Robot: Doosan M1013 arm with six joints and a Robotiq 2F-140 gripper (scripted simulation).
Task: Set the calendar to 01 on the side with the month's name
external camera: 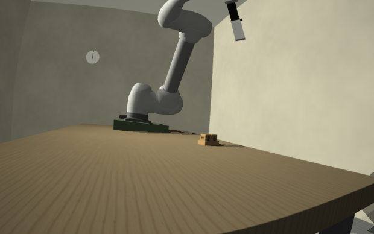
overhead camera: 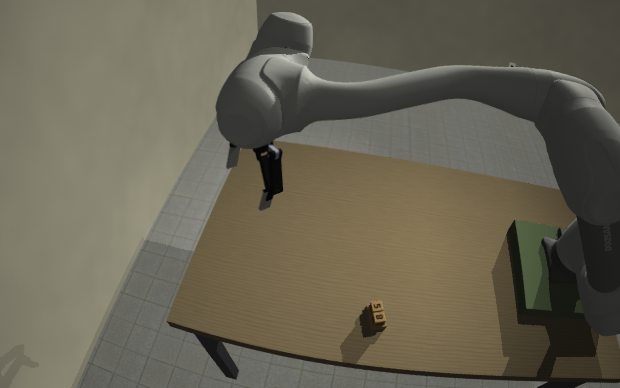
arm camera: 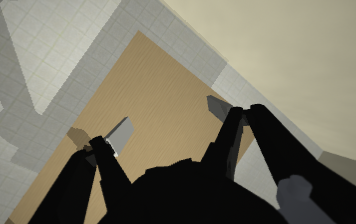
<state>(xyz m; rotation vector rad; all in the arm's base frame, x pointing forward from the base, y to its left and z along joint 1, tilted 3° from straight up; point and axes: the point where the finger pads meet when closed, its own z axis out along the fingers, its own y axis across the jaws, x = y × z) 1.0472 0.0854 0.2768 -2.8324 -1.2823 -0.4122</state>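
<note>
The small wooden calendar (overhead camera: 375, 318) (external camera: 208, 140) stands on the table near its front edge. Its two cubes sit side by side in the tray, and their top faces read 5 and 8 in the top view. The side facing the exterior camera carries dark marks too small to read surely. My gripper (overhead camera: 248, 185) (arm camera: 169, 113) is open and empty. It hangs high above the table's far left corner, far from the calendar. In the exterior view only one finger (external camera: 238, 30) shows, at the top. In the wrist view a small brown shape (arm camera: 76, 137) by the left finger may be the calendar.
The wooden table (overhead camera: 350, 225) (external camera: 120, 181) (arm camera: 150, 75) bears the arm's green base plate (overhead camera: 530, 260) (external camera: 139, 126) at one end. A beige wall runs along the table's left side. Tiled floor lies around the table.
</note>
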